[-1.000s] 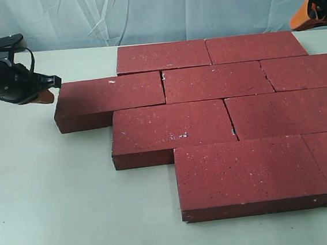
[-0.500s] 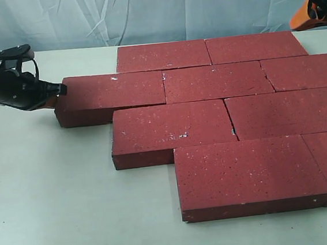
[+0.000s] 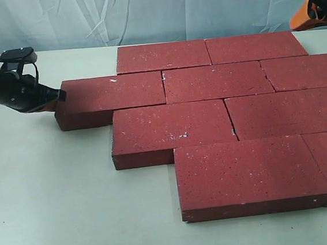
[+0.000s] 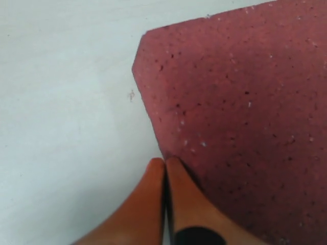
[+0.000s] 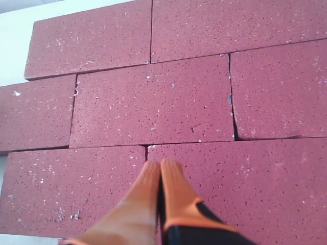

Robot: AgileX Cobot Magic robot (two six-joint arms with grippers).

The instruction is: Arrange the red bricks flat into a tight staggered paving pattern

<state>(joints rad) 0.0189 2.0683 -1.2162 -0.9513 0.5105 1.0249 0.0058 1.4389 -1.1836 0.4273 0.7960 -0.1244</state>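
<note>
Tabletop (image 3: 50, 214) in a pale off-white spreads beneath both arms, and a wrinkled bluish cloth (image 3: 141, 11) hangs behind it. Laid flat on the table, the red bricks (image 3: 227, 119) form four staggered rows. Each cross joint falls near the middle of a brick in the neighbouring row, and the seams look tight, no more than thin dark lines.

The paving lies straight ahead of the left gripper (image 3: 60, 96) and stretches away from its tips toward the right gripper (image 3: 305, 16). That gripper hangs raised over the opposite side of the paving, partly cut off by the edge of the exterior view.

Directly in front of the left gripper's tips sits the end brick (image 3: 111, 93) of the second row from the back. It juts out past the rows on either side of it. The left gripper is fully closed, its orange fingers (image 4: 148, 204) together with nothing between them. Their tips touch that brick's short end near a corner, low over the table.

The right gripper is likewise pinched closed and empty, and its wrist view shows bricks below its tips, close to a joint where slabs meet.

A small white chip (image 3: 112, 80) marks the end brick's top, a little way past the left gripper's tips. Another pale chip (image 3: 182, 135) shows at the front edge of a third-row brick.
</note>
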